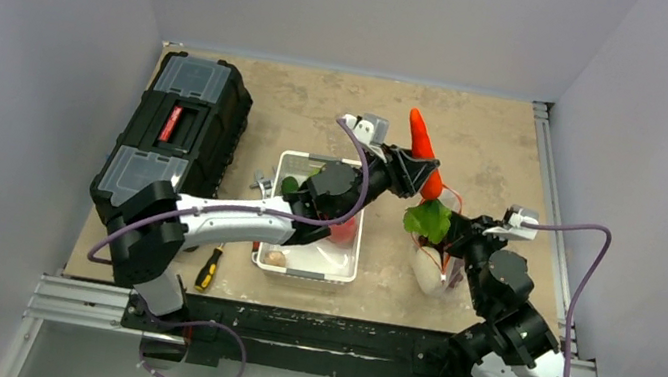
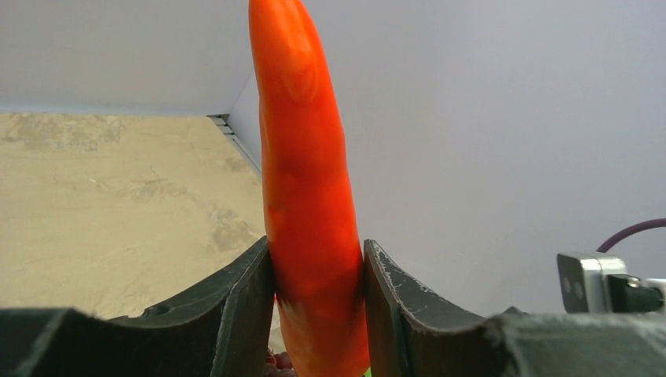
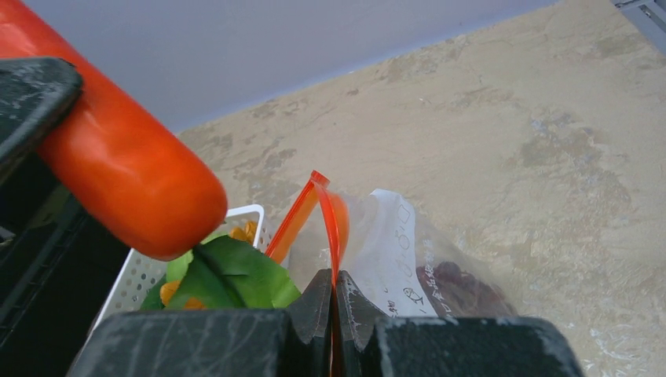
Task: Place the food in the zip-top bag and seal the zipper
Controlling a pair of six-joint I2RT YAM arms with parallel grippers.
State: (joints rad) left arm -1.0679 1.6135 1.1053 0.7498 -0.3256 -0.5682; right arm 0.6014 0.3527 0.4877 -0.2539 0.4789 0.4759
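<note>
The left tool (image 2: 318, 263) is clenched on the thick lower part of a glossy, hard-looking orange toy carrot (image 2: 302, 141), which is held upright with its tapered tip uppermost. The right tool (image 3: 334, 294) is pinched shut on the thin red-orange zipper strip (image 3: 302, 212) of the clear, soft zip-top bag (image 3: 393, 243), and the mouth is lifted by that grip. The carrot's blunt end is hung just beside the mouth, above green toy leaves (image 3: 228, 275). Dark purple grapes (image 3: 459, 287) are seen through the crinkled film.

The filling step is judged to be in hand. The carrot must next be lowered blunt end first between the strip's lips and released; the limp film may fold, so the mouth should be held raised. A white perforated plastic tray (image 1: 337, 272) is set beside the bag on the mottled beige worktop (image 3: 550, 141).
</note>
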